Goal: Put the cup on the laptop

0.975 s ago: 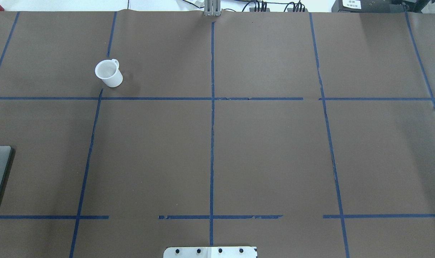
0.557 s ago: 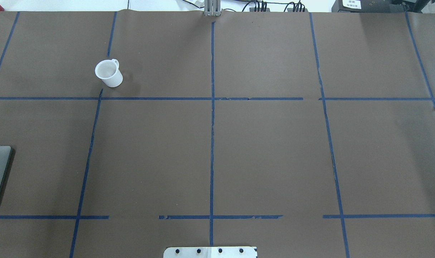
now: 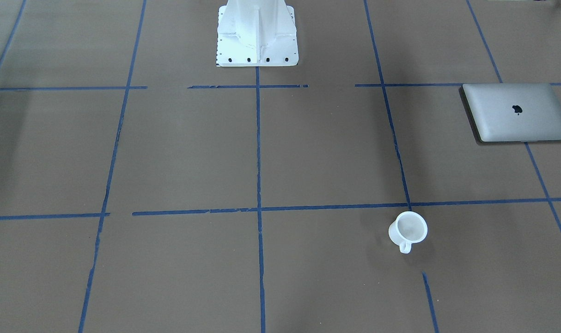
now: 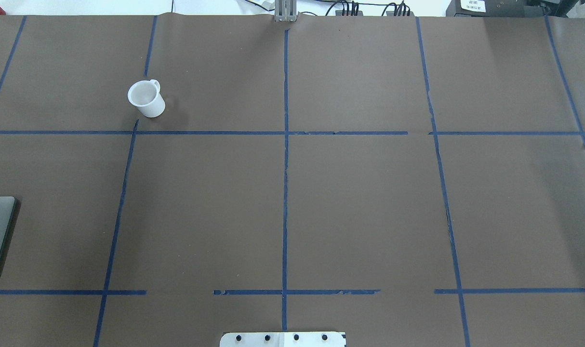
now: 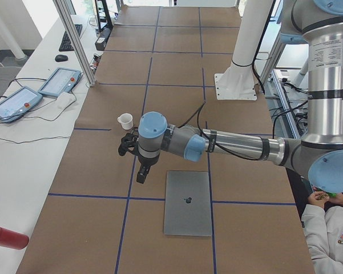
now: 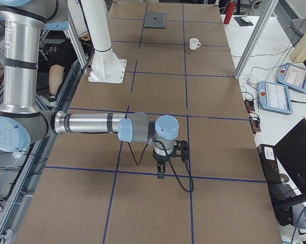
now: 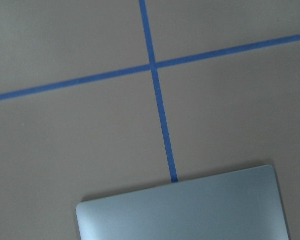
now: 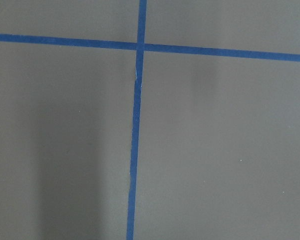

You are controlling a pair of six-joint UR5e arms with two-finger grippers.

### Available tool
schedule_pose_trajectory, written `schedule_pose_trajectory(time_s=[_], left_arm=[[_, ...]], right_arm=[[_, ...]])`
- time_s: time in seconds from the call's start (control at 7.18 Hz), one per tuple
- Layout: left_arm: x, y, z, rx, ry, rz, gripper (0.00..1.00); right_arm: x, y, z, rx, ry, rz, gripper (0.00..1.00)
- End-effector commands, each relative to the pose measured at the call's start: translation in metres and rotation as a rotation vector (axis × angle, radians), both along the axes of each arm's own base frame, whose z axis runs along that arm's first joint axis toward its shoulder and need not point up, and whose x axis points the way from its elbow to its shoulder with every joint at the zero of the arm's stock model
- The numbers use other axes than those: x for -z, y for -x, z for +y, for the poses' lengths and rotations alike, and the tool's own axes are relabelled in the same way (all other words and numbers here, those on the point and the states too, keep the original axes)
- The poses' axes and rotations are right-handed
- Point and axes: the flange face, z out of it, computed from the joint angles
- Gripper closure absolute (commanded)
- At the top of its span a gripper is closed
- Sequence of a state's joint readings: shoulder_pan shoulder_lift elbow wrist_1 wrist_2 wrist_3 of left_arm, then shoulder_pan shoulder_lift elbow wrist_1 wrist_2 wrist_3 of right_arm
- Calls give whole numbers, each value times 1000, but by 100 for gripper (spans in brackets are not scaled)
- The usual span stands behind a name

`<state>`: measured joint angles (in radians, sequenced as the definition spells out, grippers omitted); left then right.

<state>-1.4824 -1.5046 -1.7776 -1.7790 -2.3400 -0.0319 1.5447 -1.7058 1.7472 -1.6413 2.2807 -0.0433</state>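
The white cup (image 3: 407,230) stands upright on the brown table with its handle toward the far edge; it also shows in the overhead view (image 4: 145,99) and the left view (image 5: 125,120). The closed silver laptop (image 3: 516,112) lies flat near the table's left end, apart from the cup, and its edge shows in the left wrist view (image 7: 184,210). My left gripper (image 5: 141,174) hangs above the table between cup and laptop. My right gripper (image 6: 160,174) hangs over a tape line far from both. I cannot tell whether either gripper is open or shut.
Blue tape lines (image 4: 285,168) grid the table. The white robot base (image 3: 257,32) stands at the near middle edge. Teach pendants (image 5: 60,81) and a red bottle (image 5: 5,237) lie on the side bench. A person (image 5: 331,228) sits by the robot.
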Motion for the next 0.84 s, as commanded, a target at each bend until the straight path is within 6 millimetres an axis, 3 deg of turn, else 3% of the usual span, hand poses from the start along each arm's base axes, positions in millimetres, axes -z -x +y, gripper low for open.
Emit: schedule_pose_trajectory(time_s=[0.0,0.14,0.28,0.42,0.7], left_arm=[[54,-73,-66,-53,-8,29,0],[82,-114,-97,-103,-25,37,0],[97,-135,-119,-123,-38,37,0],[130,-171,-150,-77,5,41,0],[181,-259,-193,-49,110,73,0]], right_arm=[[0,0,0,0,0,0,0],[0,0,0,0,0,1,0],[0,0,0,1,-1,1,0],[0,0,0,0,0,0,0],[0,0,0,0,0,0,0]])
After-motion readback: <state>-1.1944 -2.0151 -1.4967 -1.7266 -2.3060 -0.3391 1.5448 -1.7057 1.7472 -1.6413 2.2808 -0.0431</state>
